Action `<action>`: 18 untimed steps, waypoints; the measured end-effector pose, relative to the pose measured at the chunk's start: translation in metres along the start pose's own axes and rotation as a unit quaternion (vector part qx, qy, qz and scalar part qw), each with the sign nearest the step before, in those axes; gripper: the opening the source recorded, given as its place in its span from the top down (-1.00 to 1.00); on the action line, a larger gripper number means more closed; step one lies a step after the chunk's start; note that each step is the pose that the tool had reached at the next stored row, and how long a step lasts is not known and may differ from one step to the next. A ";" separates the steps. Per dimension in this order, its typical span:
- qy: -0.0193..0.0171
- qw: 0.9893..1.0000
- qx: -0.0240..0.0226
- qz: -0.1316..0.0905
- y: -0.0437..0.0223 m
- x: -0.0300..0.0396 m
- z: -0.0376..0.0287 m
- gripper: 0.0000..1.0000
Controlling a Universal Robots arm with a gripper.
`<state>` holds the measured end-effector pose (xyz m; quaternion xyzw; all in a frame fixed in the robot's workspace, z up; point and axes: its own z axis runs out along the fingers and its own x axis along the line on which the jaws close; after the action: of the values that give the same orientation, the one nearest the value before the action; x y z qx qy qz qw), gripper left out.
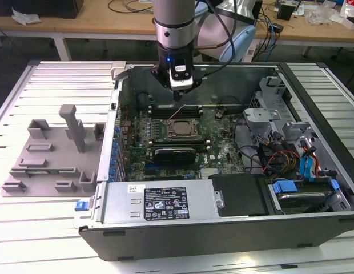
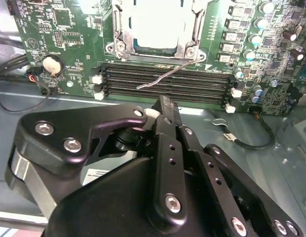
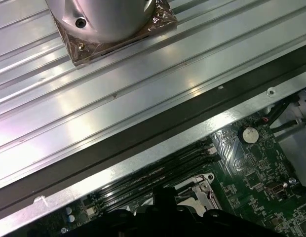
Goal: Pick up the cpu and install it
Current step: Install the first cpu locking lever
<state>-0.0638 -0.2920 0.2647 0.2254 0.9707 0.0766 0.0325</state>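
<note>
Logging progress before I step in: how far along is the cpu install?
Done: the cpu appears to sit in the socket. In hand: nothing visible; the gripper hangs above the memory slots. Left: the retention lever looks unlatched, lying across those slots.

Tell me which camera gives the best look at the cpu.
The second wrist view: the cpu faces the camera, its pale top seated in the socket frame. The exterior view shows it small and far, in the motherboard's middle. In the first wrist view I cannot make it out.
</note>
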 end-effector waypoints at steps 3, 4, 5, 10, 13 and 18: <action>0.000 1.000 0.000 0.000 -0.0005 0.0001 0.0030 0.79; 0.000 1.000 0.000 0.000 -0.0007 0.0001 0.0041 0.79; 0.000 1.000 0.000 0.000 -0.0008 0.0001 0.0047 0.79; 0.000 1.000 0.000 0.000 -0.0024 0.0001 0.0110 0.79; 0.000 1.000 0.000 0.000 -0.0049 0.0000 0.0216 0.79; 0.001 1.000 0.000 -0.007 -0.0057 -0.0007 0.0283 0.79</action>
<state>-0.0629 -0.2936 0.2358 0.2181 0.9724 0.0768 0.0319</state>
